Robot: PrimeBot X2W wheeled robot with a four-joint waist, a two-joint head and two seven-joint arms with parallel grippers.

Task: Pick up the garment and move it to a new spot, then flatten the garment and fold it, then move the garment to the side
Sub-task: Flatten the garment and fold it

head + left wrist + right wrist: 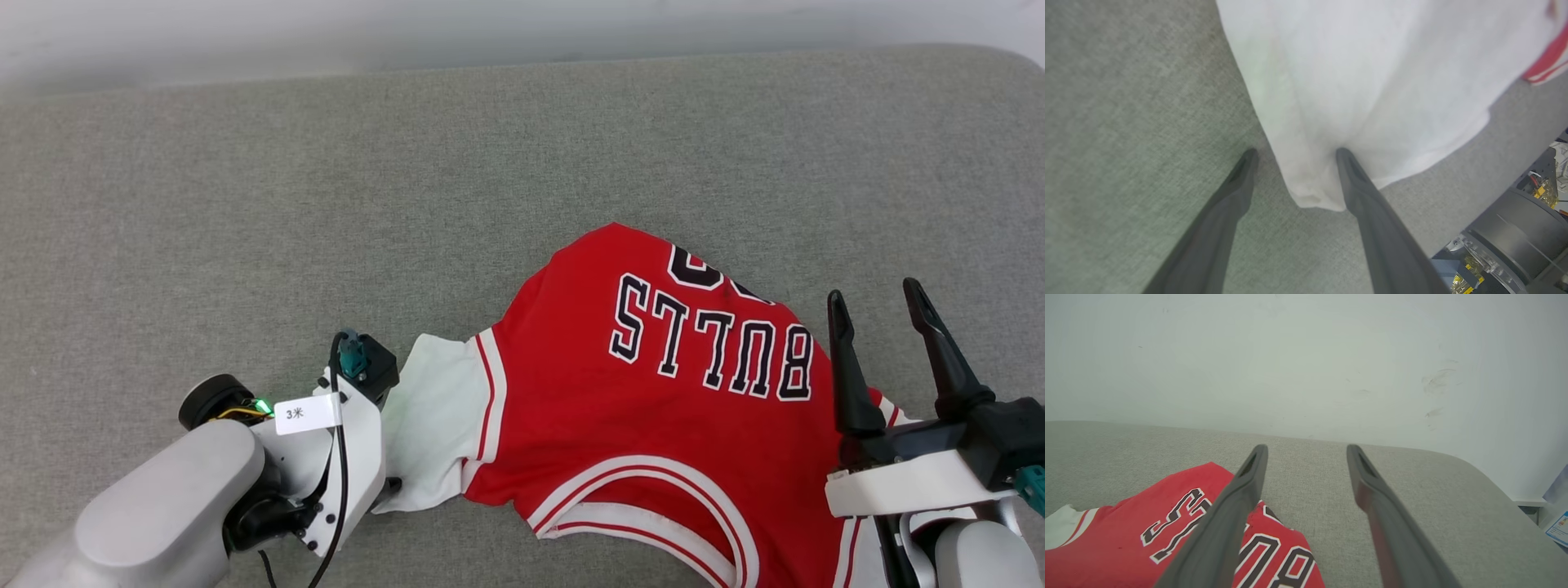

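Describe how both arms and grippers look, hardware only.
The left arm has a rounded pale grey forearm shell, a white wrist bracket, a thin black cable, a white tag marked "3米", a small green light and a teal connector. The left gripper has two long, tapered dark grey fingers. The right gripper has matching fingers on a black base above a white mounting plate.

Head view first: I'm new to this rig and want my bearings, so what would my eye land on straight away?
The red garment with black BULLS lettering grabs the eye, rumpled right of centre on the grey cushion. Next come the open left gripper, fingers straddling the white sleeve at its edge, and the open right gripper over the garment's right side.
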